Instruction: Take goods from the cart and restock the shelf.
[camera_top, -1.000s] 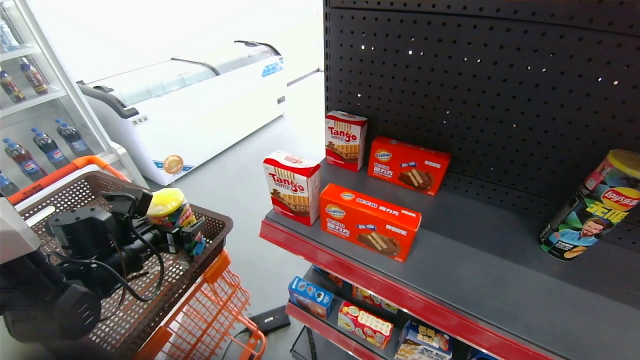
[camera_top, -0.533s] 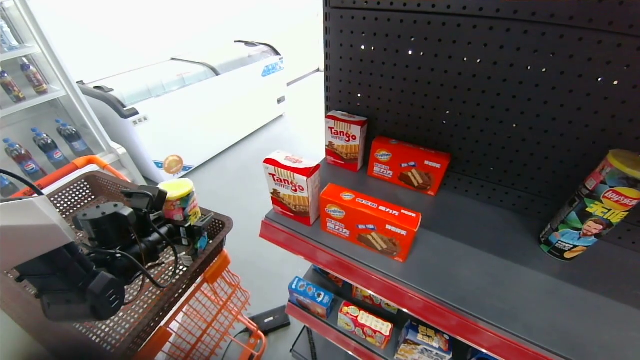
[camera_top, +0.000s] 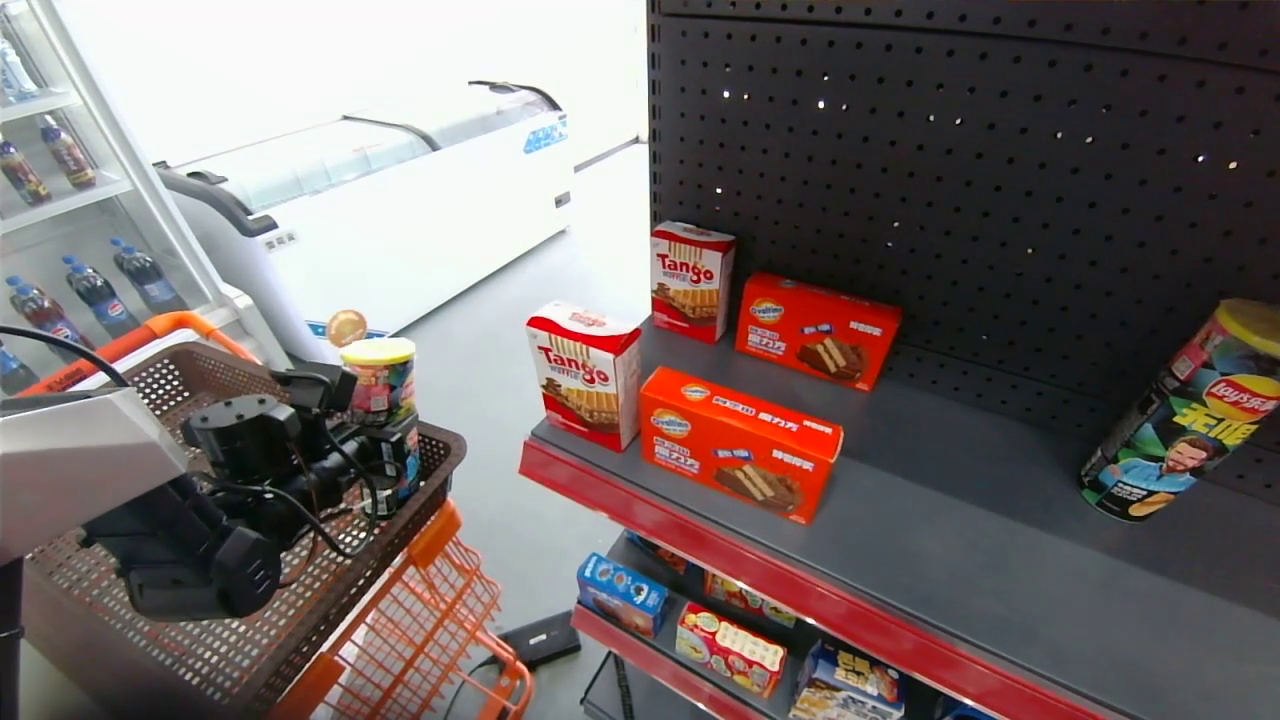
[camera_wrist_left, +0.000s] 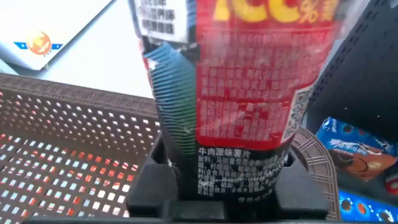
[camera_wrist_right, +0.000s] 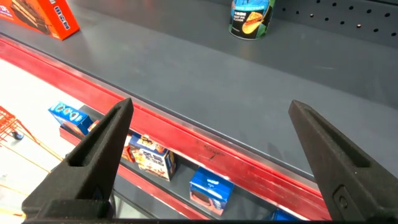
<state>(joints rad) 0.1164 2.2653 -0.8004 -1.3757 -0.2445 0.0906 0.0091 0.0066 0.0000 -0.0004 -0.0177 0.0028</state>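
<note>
My left gripper is shut on a chips can with a yellow lid, held upright inside the brown basket on the orange cart. Seen from the left wrist, the can's red and black label stands between the fingers. The grey shelf board lies to the right of the cart. My right gripper hangs open over the shelf's red front edge, with nothing between its fingers.
Two wafer boxes and two orange boxes fill the shelf's left part. Another chips can stands on the shelf at the right. Boxes line the lower shelf. A chest freezer stands behind the cart.
The left arm has moved right with the can, which has turned from tilted to upright. The shelf goods have not moved.
</note>
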